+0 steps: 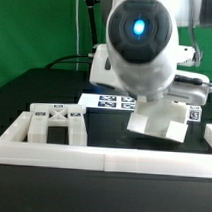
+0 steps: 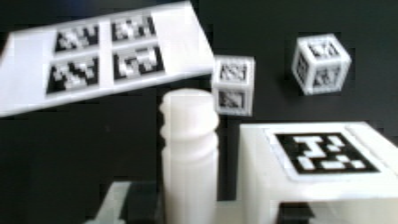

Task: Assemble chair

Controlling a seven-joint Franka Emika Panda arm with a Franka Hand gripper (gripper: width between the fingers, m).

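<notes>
Claw (image 2: 185, 206) clamps tagged chair seat above table.

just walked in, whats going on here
The Panda arm is partway through building a toy chair. Its gripper is closed, apparently on the tagged seat, held tilted above the table. A ladder-like frame lies untouched just inside the border rail. Two small tagged blocks sit loose near the marker board.
</notes>
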